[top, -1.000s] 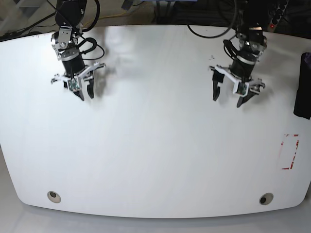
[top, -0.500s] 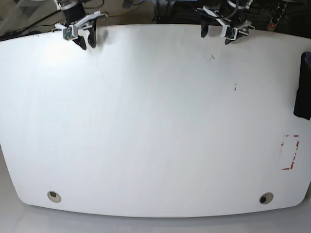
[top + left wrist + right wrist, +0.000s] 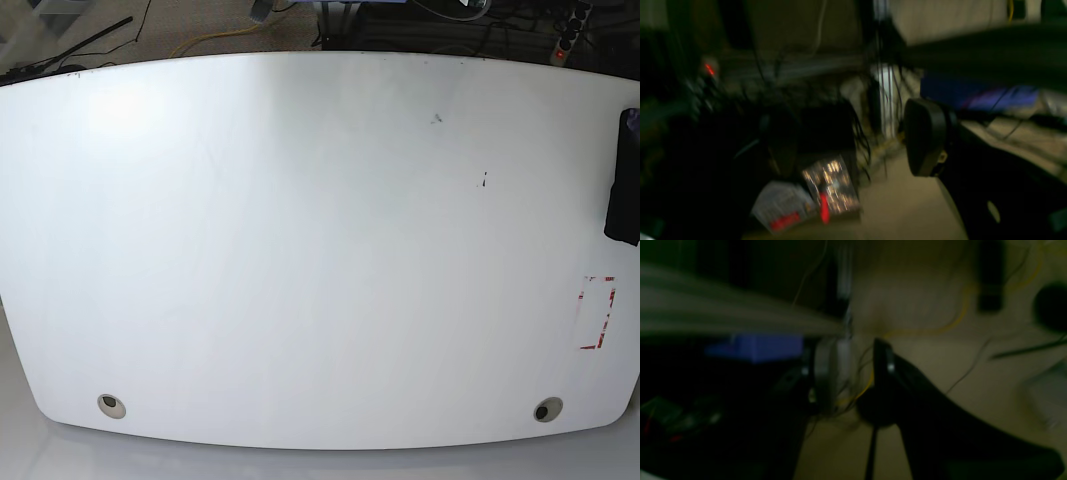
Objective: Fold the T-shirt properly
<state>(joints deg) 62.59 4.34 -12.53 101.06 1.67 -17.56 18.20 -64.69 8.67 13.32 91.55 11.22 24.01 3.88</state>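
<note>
At three o'clock on the white counter point(image 3: 300, 250), a black T-shirt point(image 3: 624, 180) lies at the edge. Left jaws stand wide apart and empty; right jaws gap narrowly, gripping nothing.

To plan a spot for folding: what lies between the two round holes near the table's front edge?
Nothing. In the base view the table is bare white between the left hole and the right hole.

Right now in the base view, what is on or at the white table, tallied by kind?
Black cloth item at the table's right edge: 1
Red-marked rectangle on the tabletop: 1
Round holes near the front edge: 2
Small dark marks: 2
Grippers in this view: 0
Total: 6
</note>
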